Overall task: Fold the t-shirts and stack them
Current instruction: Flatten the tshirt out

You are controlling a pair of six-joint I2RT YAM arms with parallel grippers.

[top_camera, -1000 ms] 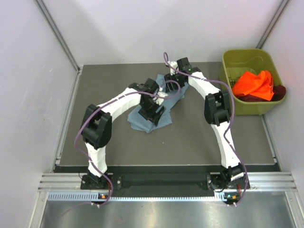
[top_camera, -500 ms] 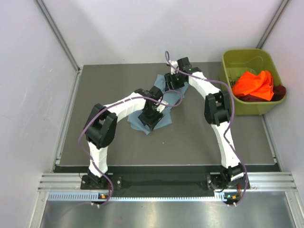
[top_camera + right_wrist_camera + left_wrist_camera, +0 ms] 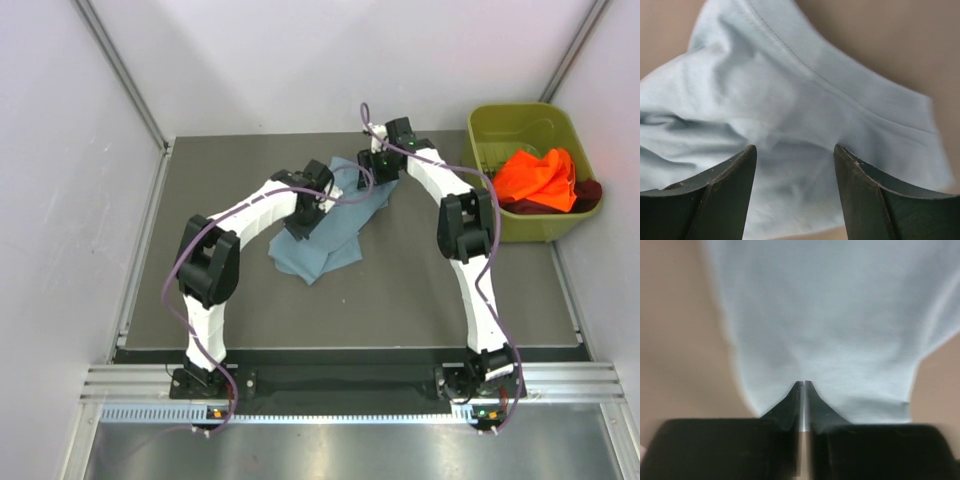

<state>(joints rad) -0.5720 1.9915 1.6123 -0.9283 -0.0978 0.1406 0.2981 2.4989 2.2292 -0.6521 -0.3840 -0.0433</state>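
Progress: early. No t-shirt is folded and no stack exists. One shirt is out on the table (image 3: 220,290) in a rumpled heap; the other two are not yet touched.

Left gripper (image 3: 803,384): jaws pressed together, only a hairline gap between them. In the wrist view the pale cloth lies smooth beneath the tips, so I read this as shut but empty above the blue-grey t-shirt (image 3: 830,315). That view is blurred.

Right gripper (image 3: 794,148): jaws stand well apart with nothing between them. It hovers over the same shirt, and a stitched hem or collar band runs diagonally across the upper part of its view. Whether the fingertips touch the cloth, I cannot tell.

Overhead view: both grippers sit at the upper edge of the blue-grey shirt near frame centre, left one toward the shirt's left, right one at its top. The rest of the cloth trails toward lower centre.

Upper right of frame: the olive bin (image 3: 520,110) holds the orange t-shirt (image 3: 535,178), crumpled, with the maroon t-shirt (image 3: 588,190) showing beneath at its right.

Remaining, in my judgement: spread and fold this shirt, then fetch, fold and stack the other two.
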